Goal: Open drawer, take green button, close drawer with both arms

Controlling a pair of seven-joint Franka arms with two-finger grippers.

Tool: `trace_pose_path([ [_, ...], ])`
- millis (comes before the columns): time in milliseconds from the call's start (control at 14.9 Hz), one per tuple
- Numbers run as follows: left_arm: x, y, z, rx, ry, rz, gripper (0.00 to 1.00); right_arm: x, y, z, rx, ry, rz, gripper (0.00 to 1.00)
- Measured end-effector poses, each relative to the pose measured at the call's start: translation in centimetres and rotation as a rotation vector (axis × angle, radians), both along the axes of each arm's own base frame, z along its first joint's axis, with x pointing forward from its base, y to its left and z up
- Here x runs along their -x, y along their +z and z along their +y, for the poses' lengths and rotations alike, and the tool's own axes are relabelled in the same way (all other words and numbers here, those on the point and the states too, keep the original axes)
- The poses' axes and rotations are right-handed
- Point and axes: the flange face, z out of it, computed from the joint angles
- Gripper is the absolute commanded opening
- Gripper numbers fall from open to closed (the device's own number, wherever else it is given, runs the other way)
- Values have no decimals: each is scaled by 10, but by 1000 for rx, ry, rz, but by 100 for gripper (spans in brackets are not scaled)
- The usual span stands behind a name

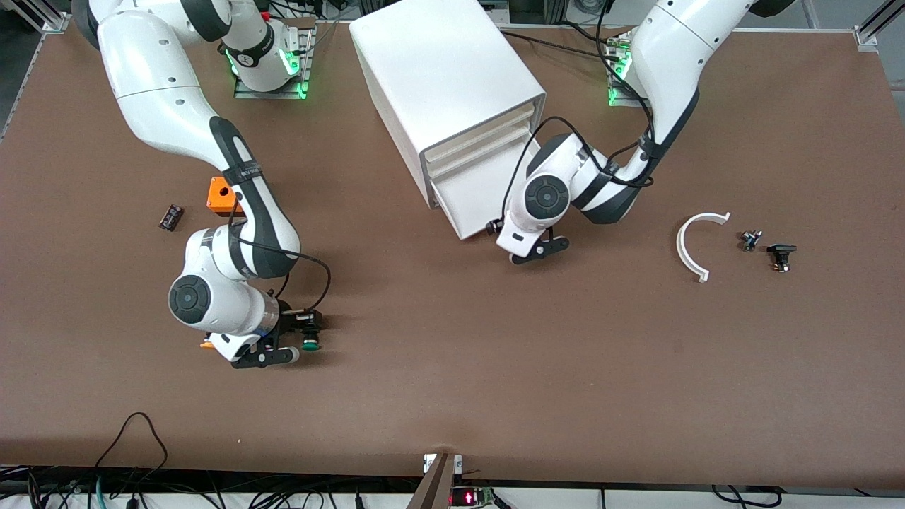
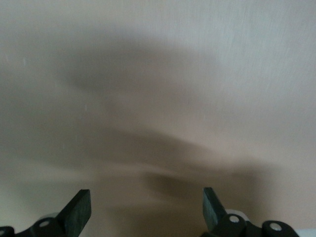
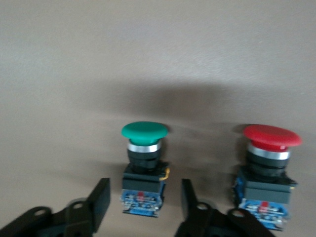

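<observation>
In the front view the drawer (image 1: 472, 201) of the cabinet (image 1: 445, 85) stands partly out. The left pincer (image 1: 539, 250) hangs at its four o'clock corner, and the green button (image 1: 310, 344) lies on the counter (image 1: 495, 367) at the cabinet's seven o'clock, by the right pincer (image 1: 286, 339). In the left wrist view the left pincer (image 2: 146, 207) gapes wide over the bare counter. In the right wrist view the right pincer (image 3: 143, 202) is spread, clear of the green button (image 3: 143, 148); a red button (image 3: 270, 148) stands beside. Lift straight up.
</observation>
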Motion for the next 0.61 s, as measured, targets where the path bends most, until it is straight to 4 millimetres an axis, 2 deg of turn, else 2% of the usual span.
trace_pose_path([
  [135, 11, 1, -8, 7, -3, 41, 99, -5, 5, -17, -1, -24, -9, 100],
  [269, 16, 1, -13, 15, -1, 60, 99, -12, 19, -41, -3, -54, -28, 100],
  [404, 24, 1, -19, 28, 2, 85, 99, -17, 43, -67, -3, -83, -44, 100],
  [605, 39, -1, -29, 49, 8, 125, 99, -14, 81, -104, 24, -100, -38, 100],
])
